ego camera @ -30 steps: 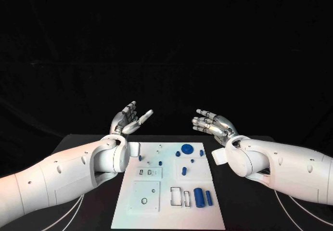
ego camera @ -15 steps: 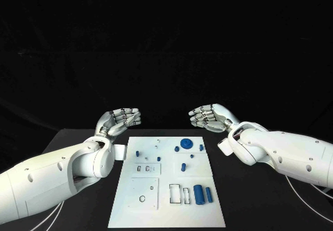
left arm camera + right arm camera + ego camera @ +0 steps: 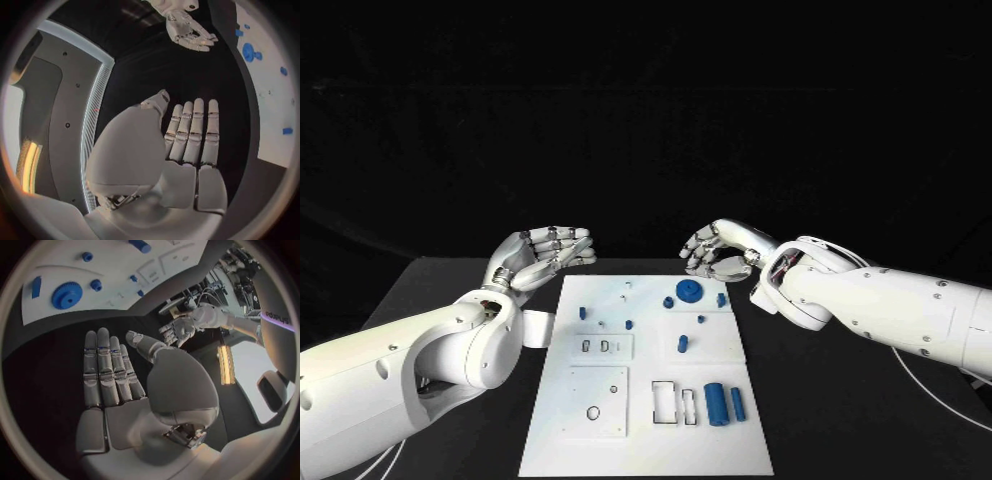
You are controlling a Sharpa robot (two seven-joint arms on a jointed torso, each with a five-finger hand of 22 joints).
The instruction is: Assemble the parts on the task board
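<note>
**A robotics lab test bench, draped in black**

This looks like a robotics lab set up for recording. Below the left hand (image 3: 542,252) and the right hand (image 3: 723,250) lies a black table (image 3: 834,400), and behind both hands hangs a plain black backdrop (image 3: 646,110). Between the hands, on the table, sits a white task board (image 3: 620,440) with cut-out slots, a test fixture rather than household ware. Beyond the right hand, its wrist view shows cluttered equipment racks (image 3: 240,265) and a lit strip lamp (image 3: 224,364).
</note>
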